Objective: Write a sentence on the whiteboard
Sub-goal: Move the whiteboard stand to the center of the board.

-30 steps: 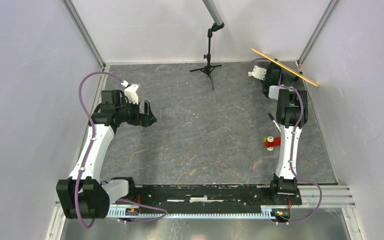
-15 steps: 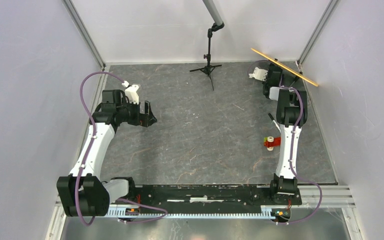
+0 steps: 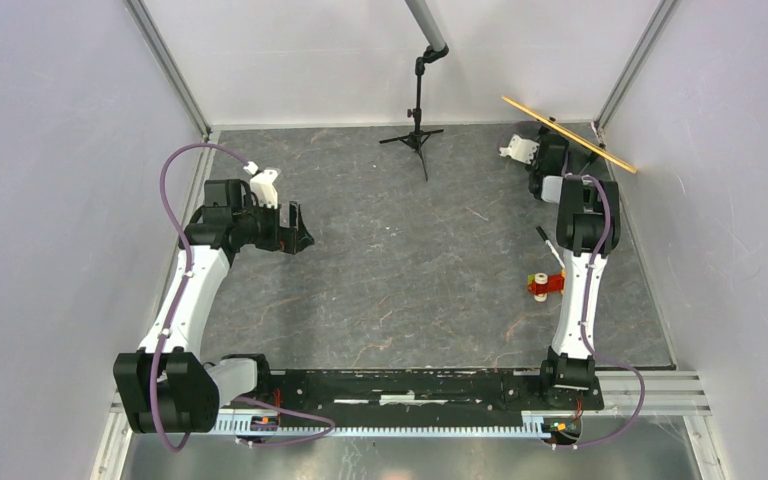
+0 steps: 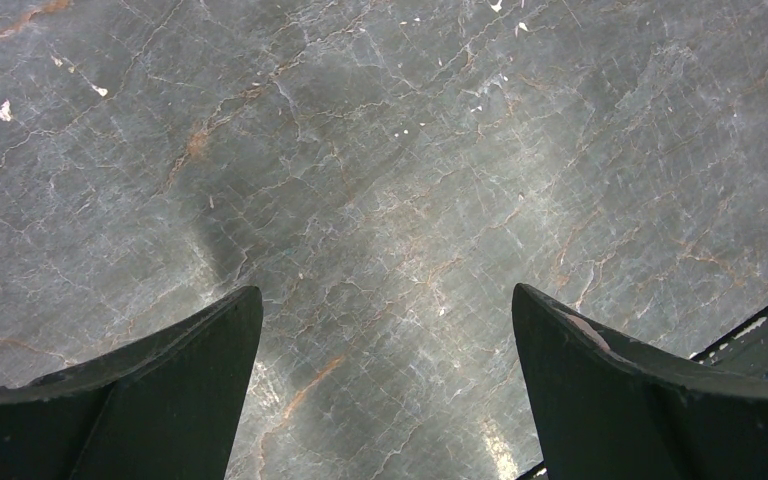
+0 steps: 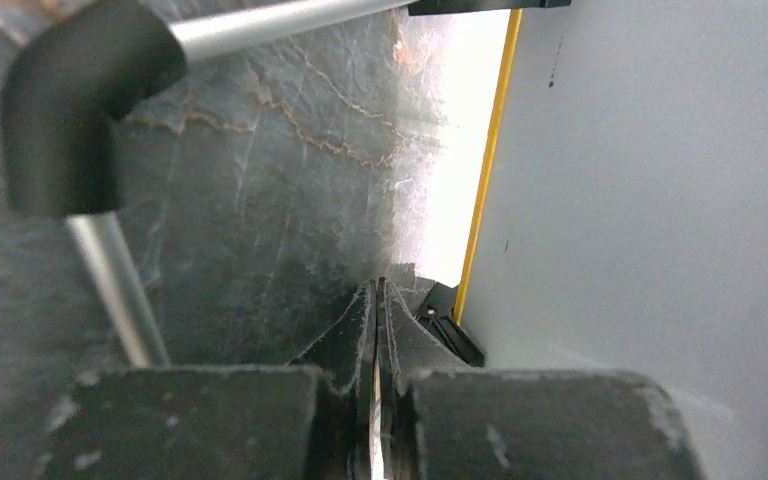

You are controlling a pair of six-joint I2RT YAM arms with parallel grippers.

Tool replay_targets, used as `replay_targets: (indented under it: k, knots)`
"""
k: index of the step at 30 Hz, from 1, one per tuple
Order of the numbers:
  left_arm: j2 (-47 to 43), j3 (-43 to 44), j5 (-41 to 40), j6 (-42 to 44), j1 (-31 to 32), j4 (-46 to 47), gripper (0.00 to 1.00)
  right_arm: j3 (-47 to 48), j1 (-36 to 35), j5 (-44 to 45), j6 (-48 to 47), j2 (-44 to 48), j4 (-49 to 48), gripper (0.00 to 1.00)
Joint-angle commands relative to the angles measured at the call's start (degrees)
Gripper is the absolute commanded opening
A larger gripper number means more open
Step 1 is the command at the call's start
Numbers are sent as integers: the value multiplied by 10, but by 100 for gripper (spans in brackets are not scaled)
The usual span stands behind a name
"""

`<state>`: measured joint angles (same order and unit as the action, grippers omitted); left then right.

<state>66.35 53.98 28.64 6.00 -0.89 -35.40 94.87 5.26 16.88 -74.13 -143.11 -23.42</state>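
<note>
The whiteboard [image 3: 570, 134] stands on edge at the back right corner and shows from above only as a thin tan-orange line. In the right wrist view its white face [image 5: 660, 200] fills the right side, with the yellow rim [image 5: 488, 160] and a black clip [image 5: 448, 325]. No lettering of the sentence shows on it. My right gripper [image 3: 552, 150] is next to the board's near side. Its jaws [image 5: 377, 285] are pressed together with nothing seen between them. My left gripper [image 3: 295, 228] is open and empty over bare table [image 4: 388, 300] at the left.
A small red-and-orange toy [image 3: 545, 285] lies by the right forearm, with a thin black-and-white stick [image 3: 552, 248] just behind it. A black tripod stand [image 3: 417, 135] with a metal pole stands at the back centre. Other metal tubes and a black elbow [image 5: 70, 110] show in the right wrist view.
My right arm has shifted slightly to the right, its gripper still by the board. The left arm has not moved.
</note>
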Motion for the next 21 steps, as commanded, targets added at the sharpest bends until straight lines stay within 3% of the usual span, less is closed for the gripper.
replay_targets:
  k: [1, 9, 21]
  knots:
    - [-7, 2, 3, -1, 2, 20, 100, -32, -1, -43, 41, 19, 66, 0]
    - [-11, 2, 2, 0, 2, 20, 100, -69, -13, -69, 41, 47, 112, 0]
    - [-23, 2, 4, 1, 2, 19, 100, -46, -28, -128, 41, 53, 275, 0]
